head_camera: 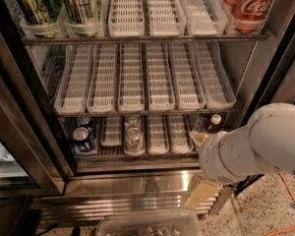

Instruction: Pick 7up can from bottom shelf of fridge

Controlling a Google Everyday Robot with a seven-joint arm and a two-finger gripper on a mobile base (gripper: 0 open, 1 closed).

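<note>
The 7up can (133,137) stands upright in the middle lane of the bottom shelf (137,154) of the fridge (34,112), silver top up, with a second similar can (132,120) behind it. My gripper (197,167) hangs at the end of the white arm (258,149), in front of the shelf's right end. It is right of the can, apart from it and outside the fridge. One beige finger (200,192) points down-left over the steel ledge. Another beige tip (197,137) shows at shelf height.
Two dark blue cans (82,136) stand in the left lane. A white-capped brown bottle (214,122) is at the far right, just behind the arm. Tall cans (81,4) and Coca-Cola cans (248,4) stand at the ends of the top rack. The dark-framed glass door (14,146) stands open at right. An orange cable (290,200) lies on the floor.
</note>
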